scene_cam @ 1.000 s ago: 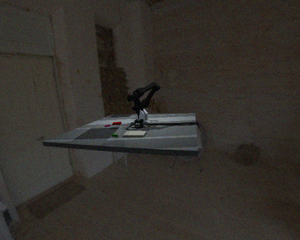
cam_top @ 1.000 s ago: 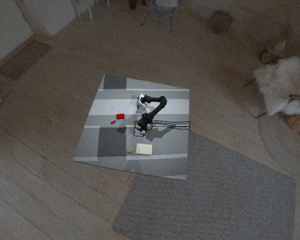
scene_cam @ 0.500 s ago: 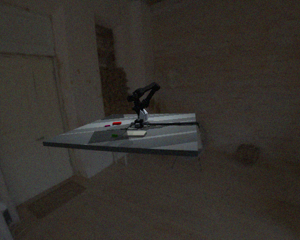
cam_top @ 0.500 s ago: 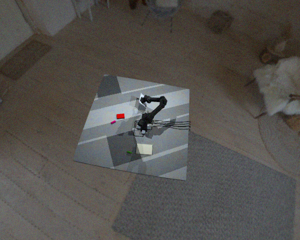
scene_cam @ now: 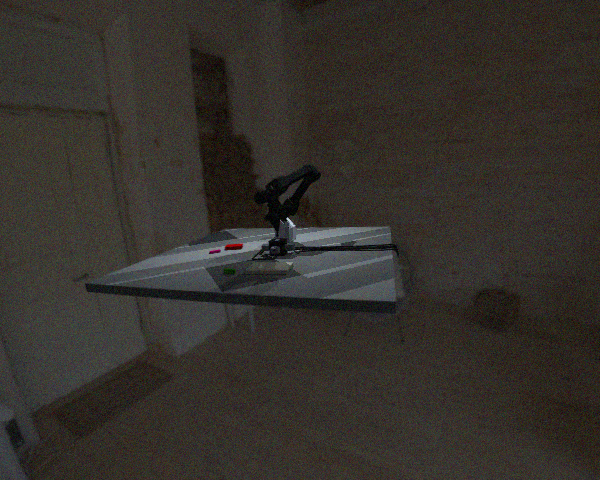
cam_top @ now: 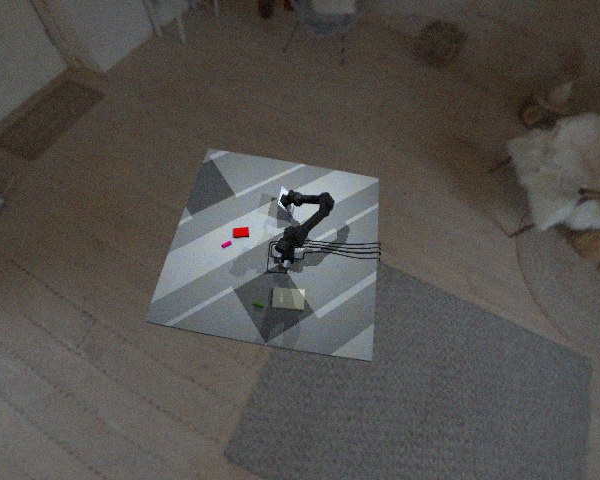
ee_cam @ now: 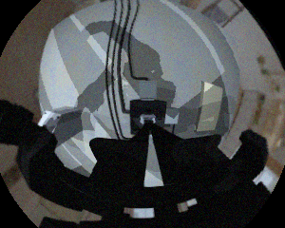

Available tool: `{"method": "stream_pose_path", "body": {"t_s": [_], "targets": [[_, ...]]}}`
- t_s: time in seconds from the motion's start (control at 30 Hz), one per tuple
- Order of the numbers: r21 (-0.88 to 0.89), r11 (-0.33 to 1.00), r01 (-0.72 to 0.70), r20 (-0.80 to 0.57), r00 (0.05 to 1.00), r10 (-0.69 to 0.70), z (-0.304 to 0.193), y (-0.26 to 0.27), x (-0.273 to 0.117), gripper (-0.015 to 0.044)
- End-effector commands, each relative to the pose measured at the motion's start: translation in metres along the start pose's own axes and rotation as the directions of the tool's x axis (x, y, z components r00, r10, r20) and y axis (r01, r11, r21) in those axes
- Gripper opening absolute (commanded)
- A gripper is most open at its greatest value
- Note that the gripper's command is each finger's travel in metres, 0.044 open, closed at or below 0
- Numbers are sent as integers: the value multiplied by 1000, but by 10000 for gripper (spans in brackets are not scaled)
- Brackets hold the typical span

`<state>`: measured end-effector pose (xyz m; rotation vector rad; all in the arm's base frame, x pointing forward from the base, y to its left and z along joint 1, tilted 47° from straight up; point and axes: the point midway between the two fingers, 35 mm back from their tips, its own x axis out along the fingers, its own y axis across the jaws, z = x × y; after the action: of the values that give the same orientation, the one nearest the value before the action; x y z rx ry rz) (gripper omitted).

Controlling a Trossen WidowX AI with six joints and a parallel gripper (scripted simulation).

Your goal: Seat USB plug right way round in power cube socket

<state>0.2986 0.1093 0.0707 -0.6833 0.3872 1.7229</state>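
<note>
Gripping tight, the gripper (cam_top: 288, 199) has its fingers almost fully closed on something thin; going by where it sits over the power cube (cam_top: 283, 196), that is the USB plug, though the plug itself is too small and too hidden by the fingers to make out in any view. In the wrist view the dark fingers fill the lower half, with a narrow pale wedge showing between them, pointing up toward a small dark square frame (ee_cam: 146, 113) on the table just beyond.

In the exterior view the gripper (scene_cam: 283, 215) points down onto the top of the small dark cube (scene_cam: 288, 228), which stands on the table directly beneath it. The black arm (cam_top: 310, 217) bends back from the gripper over an elbow and down to its base (cam_top: 282, 253), close behind the cube. A bundle of black cables (cam_top: 341, 248) runs from the cube to the table's edge.

Off to one side of the gripper, well apart from it, a red flat block (cam_top: 241, 231) lies on the table with a small pink piece (cam_top: 226, 243) just beside it. Past the gripper, farther from the base, a pale flat pad (cam_top: 288, 298) lies with a small green piece (cam_top: 258, 304) near it. All rest on the grey table (cam_top: 207, 289) with its lighter and darker stripes.
</note>
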Motion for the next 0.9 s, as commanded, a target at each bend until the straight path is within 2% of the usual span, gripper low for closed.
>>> {"method": "stream_pose_path", "body": {"t_s": [0.0, 0.87], "targets": [[-2, 1000, 3, 5, 1000, -3, 1, 0, 1, 0], [-2, 1000, 3, 5, 1000, -3, 0, 0, 4, 0]]}}
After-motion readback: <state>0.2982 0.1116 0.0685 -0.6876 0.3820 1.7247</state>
